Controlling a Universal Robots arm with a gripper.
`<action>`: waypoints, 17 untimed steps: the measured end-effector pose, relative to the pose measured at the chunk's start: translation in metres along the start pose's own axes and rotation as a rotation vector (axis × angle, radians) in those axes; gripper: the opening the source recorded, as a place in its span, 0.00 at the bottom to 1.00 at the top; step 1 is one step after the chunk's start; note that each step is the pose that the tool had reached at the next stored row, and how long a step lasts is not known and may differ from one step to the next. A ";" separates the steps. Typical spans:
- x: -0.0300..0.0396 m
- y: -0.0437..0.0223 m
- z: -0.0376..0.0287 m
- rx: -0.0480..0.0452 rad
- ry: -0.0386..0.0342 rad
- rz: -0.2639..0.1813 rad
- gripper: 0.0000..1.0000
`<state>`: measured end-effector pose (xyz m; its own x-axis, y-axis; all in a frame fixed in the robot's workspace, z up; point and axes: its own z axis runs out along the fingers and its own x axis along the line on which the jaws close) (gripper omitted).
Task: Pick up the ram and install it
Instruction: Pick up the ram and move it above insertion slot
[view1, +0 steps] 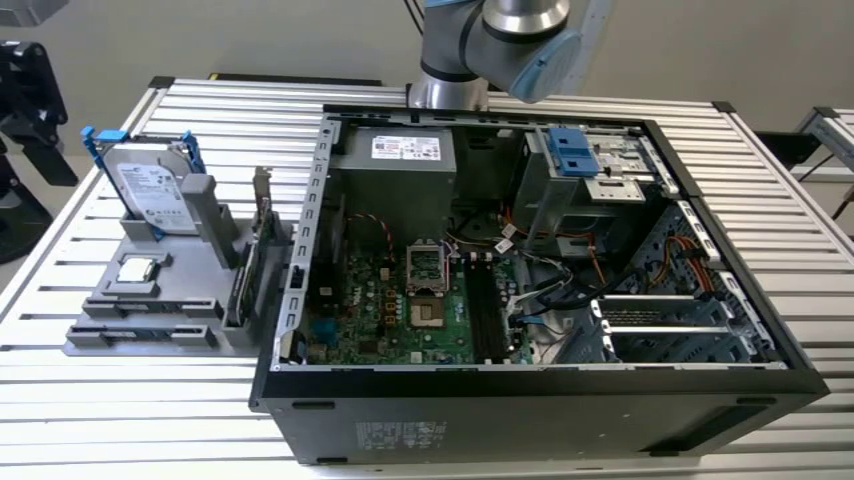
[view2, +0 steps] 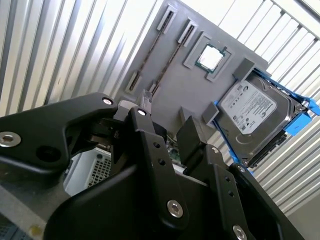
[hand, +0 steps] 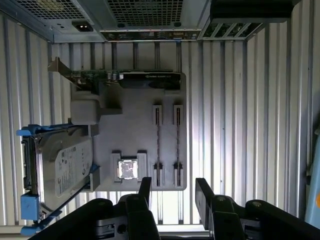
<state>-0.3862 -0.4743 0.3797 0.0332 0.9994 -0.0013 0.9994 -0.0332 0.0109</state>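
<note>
My gripper (hand: 173, 196) hangs released in the first wrist view. Its two black fingers (hand: 145, 192) are spread with nothing between them, over the edge of the grey holder (hand: 130, 130) that lies opposite the card (hand: 140, 78). Two ram sticks (hand: 158, 140) stand on edge in parallel slots along the holder's edge farthest from the hard drive (hand: 60, 167), the CPU (hand: 127, 169) between drive and sticks, and both sticks are apart from my fingers. The holder rests on the slatted bench (view1: 80, 400) just beside the open case (view1: 534, 420), on the exterior view's left.
</note>
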 end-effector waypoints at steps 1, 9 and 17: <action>0.0000 0.0000 0.0007 0.0000 0.0000 0.000 1.00; 0.0000 0.0000 0.0054 0.0000 0.0000 0.000 1.00; 0.0000 -0.0001 0.0094 0.0000 0.0001 0.000 1.00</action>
<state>-0.3861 -0.4743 0.3703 0.0332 0.9994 -0.0013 0.9994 -0.0332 0.0109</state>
